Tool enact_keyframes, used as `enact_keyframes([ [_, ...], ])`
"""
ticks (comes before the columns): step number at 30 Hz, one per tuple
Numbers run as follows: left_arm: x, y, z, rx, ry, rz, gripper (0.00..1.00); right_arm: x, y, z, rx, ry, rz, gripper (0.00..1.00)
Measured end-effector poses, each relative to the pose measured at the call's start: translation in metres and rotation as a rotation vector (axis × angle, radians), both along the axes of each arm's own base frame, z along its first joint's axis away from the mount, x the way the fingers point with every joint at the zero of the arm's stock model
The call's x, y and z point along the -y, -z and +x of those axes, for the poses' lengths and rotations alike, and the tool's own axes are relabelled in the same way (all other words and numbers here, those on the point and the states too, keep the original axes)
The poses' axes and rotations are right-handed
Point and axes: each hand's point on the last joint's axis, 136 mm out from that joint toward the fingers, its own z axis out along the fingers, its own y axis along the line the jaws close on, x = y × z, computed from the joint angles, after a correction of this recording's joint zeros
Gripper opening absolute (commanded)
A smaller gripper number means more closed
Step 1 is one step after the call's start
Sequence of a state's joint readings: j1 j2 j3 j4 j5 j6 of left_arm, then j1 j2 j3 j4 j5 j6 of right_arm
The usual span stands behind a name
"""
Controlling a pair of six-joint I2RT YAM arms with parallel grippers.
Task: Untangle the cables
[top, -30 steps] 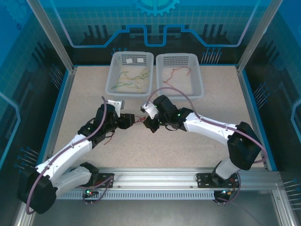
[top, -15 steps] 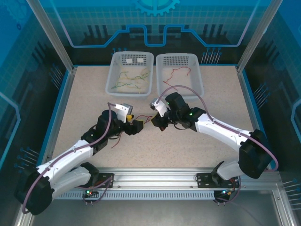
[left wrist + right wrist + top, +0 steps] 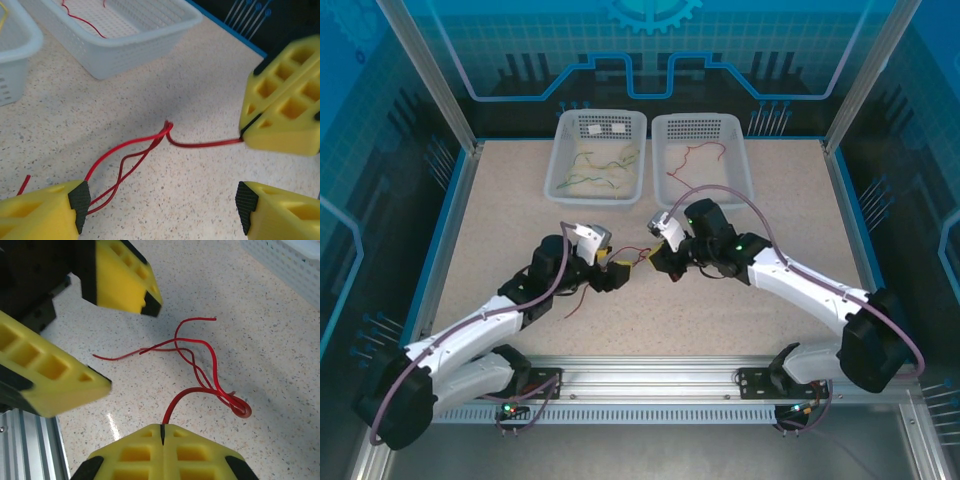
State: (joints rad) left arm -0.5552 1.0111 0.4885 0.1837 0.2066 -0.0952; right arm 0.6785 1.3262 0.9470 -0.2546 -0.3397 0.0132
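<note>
1. In the middle of the top view, above the speckled table [image 3: 500, 220], we see the left gripper [image 3: 617, 270] and the right gripper [image 3: 656, 261] facing each other tip to tip. They are near one another, with a thin red line running between them.
2. That line belongs to the red cables [image 3: 167, 127], which are thin, glossy, bright red wires held up above the tabletop. In the left wrist view, two or three strands rise from the lower left of the frame, crossing each other in loose waves. They meet in a small tight kink at the centre, and a single strand runs from there to the right.
3. The single strand ends in the right gripper, whose yellow fingers [image 3: 130, 455] are pressed together on it. In the right wrist view the wire comes out of the closed seam at bottom centre. It arches up and right into a small knotted loop at the lower right.
4. From that loop the strands wind toward the upper left, twisted around each other. One free end curls off toward the upper centre.
5. The left gripper's jaws stand wide apart. In its own view the red strands pass just beside the black pad [image 3: 79, 200] at the lower left. We cannot tell whether they touch it.
6. At the top centre of the top view, the left basket [image 3: 590, 196] holds wiggly yellow-green cables [image 3: 605, 168] that loosely overlap. The right basket [image 3: 695, 128] holds a wavy loose red cable [image 3: 700, 152], well apart from the tangle.
</note>
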Motion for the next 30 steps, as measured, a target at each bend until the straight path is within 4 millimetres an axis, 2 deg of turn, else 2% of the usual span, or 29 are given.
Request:
enact_keyframes([
  [5, 0.005, 0.01, -0.001, 0.008, 0.032, 0.044, 0.72, 0.006, -0.011, -0.002, 0.023, -0.018, 0.025, 0.0],
  [11, 0.005, 0.029, 0.006, -0.016, 0.032, 0.106, 0.73, 0.009, -0.024, -0.01, 0.042, -0.051, 0.054, 0.0],
  [14, 0.004, 0.033, 0.013, -0.015, 0.016, 0.136, 0.65, 0.011, -0.028, -0.017, 0.054, -0.064, 0.071, 0.0],
  [16, 0.003, 0.037, 0.016, -0.015, 0.008, 0.15, 0.55, 0.013, -0.03, -0.02, 0.063, -0.064, 0.078, 0.0],
  [23, 0.003, 0.056, 0.018, -0.048, 0.01, 0.194, 0.5, 0.013, -0.035, -0.019, 0.086, -0.058, 0.094, 0.0],
  [25, 0.003, 0.056, 0.018, -0.05, 0.01, 0.19, 0.3, 0.014, -0.035, -0.019, 0.097, -0.052, 0.102, 0.0],
  [26, 0.004, 0.055, 0.018, -0.042, 0.016, 0.189, 0.25, 0.015, -0.034, -0.019, 0.097, -0.047, 0.102, 0.0],
  [27, 0.005, 0.054, 0.018, -0.041, 0.015, 0.183, 0.1, 0.016, -0.032, -0.018, 0.099, -0.042, 0.099, 0.0],
  [28, 0.005, 0.053, 0.019, -0.036, 0.017, 0.184, 0.01, 0.017, -0.031, -0.017, 0.099, -0.034, 0.095, 0.0],
  [30, 0.005, 0.052, 0.019, -0.034, 0.016, 0.183, 0.0, 0.018, -0.031, -0.014, 0.106, -0.018, 0.091, 0.0],
])
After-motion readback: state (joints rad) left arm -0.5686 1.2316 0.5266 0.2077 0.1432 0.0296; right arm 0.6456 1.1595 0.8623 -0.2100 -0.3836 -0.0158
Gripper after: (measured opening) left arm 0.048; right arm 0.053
